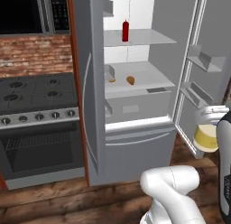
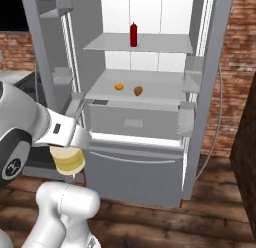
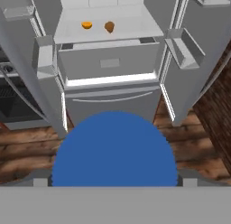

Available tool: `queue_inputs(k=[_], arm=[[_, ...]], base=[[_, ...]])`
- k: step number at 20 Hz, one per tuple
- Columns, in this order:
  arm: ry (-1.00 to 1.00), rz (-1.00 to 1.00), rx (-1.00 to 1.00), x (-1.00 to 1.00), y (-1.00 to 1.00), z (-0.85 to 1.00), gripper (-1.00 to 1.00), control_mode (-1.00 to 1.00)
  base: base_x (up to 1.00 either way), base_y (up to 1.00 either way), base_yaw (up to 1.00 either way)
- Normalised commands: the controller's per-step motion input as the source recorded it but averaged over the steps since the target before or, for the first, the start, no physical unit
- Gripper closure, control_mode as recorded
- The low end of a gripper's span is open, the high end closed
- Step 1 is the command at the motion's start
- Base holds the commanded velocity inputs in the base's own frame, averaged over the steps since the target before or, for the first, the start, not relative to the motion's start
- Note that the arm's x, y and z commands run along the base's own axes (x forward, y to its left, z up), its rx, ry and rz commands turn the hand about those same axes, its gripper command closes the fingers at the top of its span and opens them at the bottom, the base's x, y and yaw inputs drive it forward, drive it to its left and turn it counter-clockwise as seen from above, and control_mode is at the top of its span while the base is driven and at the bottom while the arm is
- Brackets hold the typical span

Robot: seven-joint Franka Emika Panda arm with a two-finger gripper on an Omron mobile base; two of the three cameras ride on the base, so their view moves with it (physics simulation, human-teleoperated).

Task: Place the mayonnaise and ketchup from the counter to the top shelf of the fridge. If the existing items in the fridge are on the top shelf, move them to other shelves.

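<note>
My gripper (image 3: 114, 180) is shut on the mayonnaise (image 3: 113, 151), whose blue lid spreads across the bottom of the hand view. The pale creamy jar (image 2: 67, 161) hangs in the air low in front of the open fridge (image 2: 135, 162), roughly centred before its drawer front. The slim red ketchup (image 1: 125, 30) stands upright on the top shelf (image 1: 149, 38). Two orange-brown existing items (image 1: 130, 80) (image 1: 111, 79) lie on the shelf below (image 1: 144, 74). The counter is out of view.
Both fridge doors stand open, with door bins on the right door (image 1: 205, 60) and the left door (image 2: 55, 74). A stove and oven (image 1: 38, 123) stand left of the fridge. A dark wood floor (image 2: 165, 227) lies below.
</note>
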Motion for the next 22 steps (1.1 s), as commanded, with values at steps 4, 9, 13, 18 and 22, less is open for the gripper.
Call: queue_inputs(k=[4, 9, 13, 18, 22], arm=[[0.00, 0.00, 0.00, 0.00, 0.00, 0.00, 1.00, 1.00], [0.00, 0.00, 0.00, 0.00, 0.00, 0.00, 1.00, 1.00], [0.00, 0.00, 0.00, 0.00, 0.00, 0.00, 1.00, 1.00], [0.00, 0.00, 0.00, 0.00, 0.00, 0.00, 1.00, 1.00], [0.00, 0.00, 0.00, 0.00, 0.00, 0.00, 1.00, 1.00]], base=[[0.75, 0.00, 0.05], [0.70, 0.00, 0.06], [0.69, -0.03, 0.06], [0.59, -0.21, 0.04], [0.50, -0.33, 0.00]])
